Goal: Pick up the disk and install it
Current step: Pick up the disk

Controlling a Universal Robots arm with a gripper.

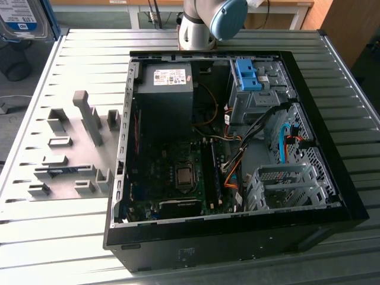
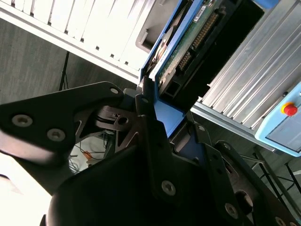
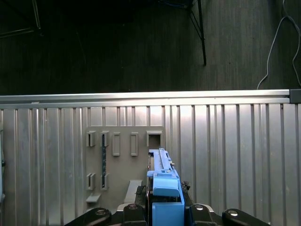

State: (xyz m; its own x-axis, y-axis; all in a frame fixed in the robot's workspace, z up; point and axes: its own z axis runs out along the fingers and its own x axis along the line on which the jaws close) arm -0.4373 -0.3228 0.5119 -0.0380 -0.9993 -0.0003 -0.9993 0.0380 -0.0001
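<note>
**Disk clamped in the claw, well apart from the open case**

We see the gripper clenched on the disk in the first wrist view. The blue rail sits edge-on between the fingers, its long axis running straight out from the claw, with the grey fixture plate and slatted table beyond. In the exterior view the disk hangs at the far corner on the exterior view's left, and the computer case lies well apart to the exterior view's right. The frame edge cuts the disk off there, and the rail hides the finger contact.

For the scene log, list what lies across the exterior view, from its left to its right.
disk, up at the corner → grey fixture plate → dark grey box with a white sticker, inside the open computer case → blue bracket
</note>
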